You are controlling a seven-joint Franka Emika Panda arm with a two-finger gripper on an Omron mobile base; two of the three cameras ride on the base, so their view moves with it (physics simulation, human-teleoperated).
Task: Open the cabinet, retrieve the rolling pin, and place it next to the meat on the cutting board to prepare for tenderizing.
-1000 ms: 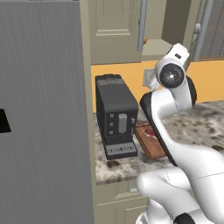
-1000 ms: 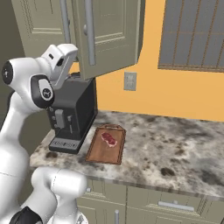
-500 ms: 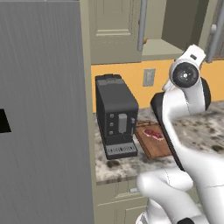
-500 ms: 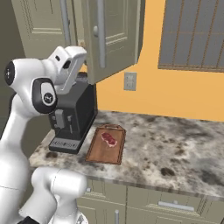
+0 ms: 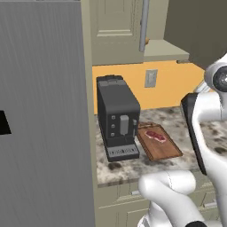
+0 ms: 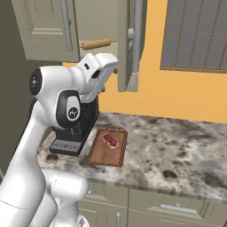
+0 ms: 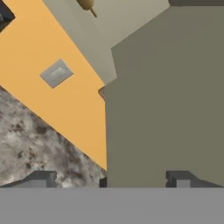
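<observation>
The arm is raised, its tool (image 7: 109, 179) spread wide, holding nothing.

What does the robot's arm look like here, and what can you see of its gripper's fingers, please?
The arm is glossy white, built of rounded, bulbous segments, with dark grey joint bands and round dark caps bearing small white marks. In the hand view the fingertips are small, dark grey, blocky tabs. No cables show.

- The cabinet (image 6: 88, 31) hangs above the surface (image 6: 177, 150), one door swung out — the rolling pin (image 6: 96, 44) lies on the shelf inside.
- The coffee machine (image 5: 117, 117) stands on the surface against the wall, just left of the cutting board (image 5: 159, 142).
- The meat (image 5: 156, 135) lies on the board's rear half.
- A wall socket (image 5: 151, 78) sits behind the board — below the cabinet.
</observation>
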